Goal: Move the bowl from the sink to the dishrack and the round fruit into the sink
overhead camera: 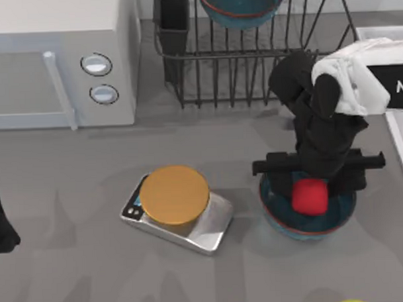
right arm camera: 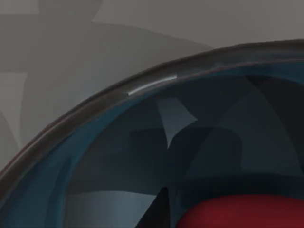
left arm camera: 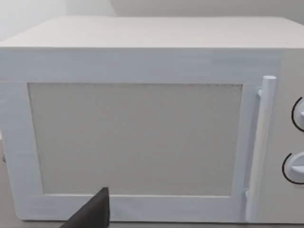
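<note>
Our right gripper (overhead camera: 313, 187) hangs directly over the red fruit (overhead camera: 310, 196), which sits inside a teal bowl (overhead camera: 281, 214) on the table, beside the sink (overhead camera: 400, 151). We cannot tell whether its fingers are open or gripping. A second bowl (overhead camera: 239, 7) already rests in the dishrack (overhead camera: 251, 70) beyond the gripper. We judge the fruit step is in hand; next, secure the fruit, lift it clear of the bowl rim, then carry it to the sink. Our left arm (overhead camera: 0, 224) is parked at the table's left edge.

I count 2 bowls (overhead camera: 308, 221) (overhead camera: 239, 7) | 1 red fruit (overhead camera: 310, 195) | 1 dishrack (overhead camera: 251, 63) | 1 microwave (overhead camera: 59, 56) | 1 scale (overhead camera: 177, 211) | 2 arms.
</note>
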Motion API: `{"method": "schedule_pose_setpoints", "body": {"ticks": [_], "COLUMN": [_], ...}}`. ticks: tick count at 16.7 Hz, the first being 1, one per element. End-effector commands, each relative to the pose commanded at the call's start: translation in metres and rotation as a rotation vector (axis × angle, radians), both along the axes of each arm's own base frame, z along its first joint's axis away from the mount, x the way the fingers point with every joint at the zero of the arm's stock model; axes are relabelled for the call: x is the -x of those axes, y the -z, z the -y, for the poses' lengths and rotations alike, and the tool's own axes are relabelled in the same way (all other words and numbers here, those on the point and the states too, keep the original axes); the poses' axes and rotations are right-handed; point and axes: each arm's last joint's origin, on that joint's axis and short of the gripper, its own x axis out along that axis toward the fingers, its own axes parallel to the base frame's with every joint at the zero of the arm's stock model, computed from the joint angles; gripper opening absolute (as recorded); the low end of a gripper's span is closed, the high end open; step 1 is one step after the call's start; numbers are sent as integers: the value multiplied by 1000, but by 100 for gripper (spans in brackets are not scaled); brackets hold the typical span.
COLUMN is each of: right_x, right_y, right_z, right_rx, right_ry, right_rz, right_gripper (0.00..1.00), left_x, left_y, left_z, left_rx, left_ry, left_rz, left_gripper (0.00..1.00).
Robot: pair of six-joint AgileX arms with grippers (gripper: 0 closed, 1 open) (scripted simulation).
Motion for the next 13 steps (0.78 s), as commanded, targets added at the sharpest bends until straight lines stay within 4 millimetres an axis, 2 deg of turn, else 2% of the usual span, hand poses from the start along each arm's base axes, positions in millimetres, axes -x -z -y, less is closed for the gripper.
{"method": "schedule_pose_setpoints", "body": {"ticks": [5, 13], "right_x": [0, 0], "right_y": [0, 0], "right_z": [0, 0], "right_rx": [0, 0], "right_ry": [0, 0], "right_rz": [0, 0], "right_gripper": [2, 0], "left_x": [0, 0], "left_y": [0, 0], "left_z": [0, 0], "left_rx": [0, 0], "left_ry": [0, 0], "left_rz": [0, 0], "left_gripper": [100, 100]}}
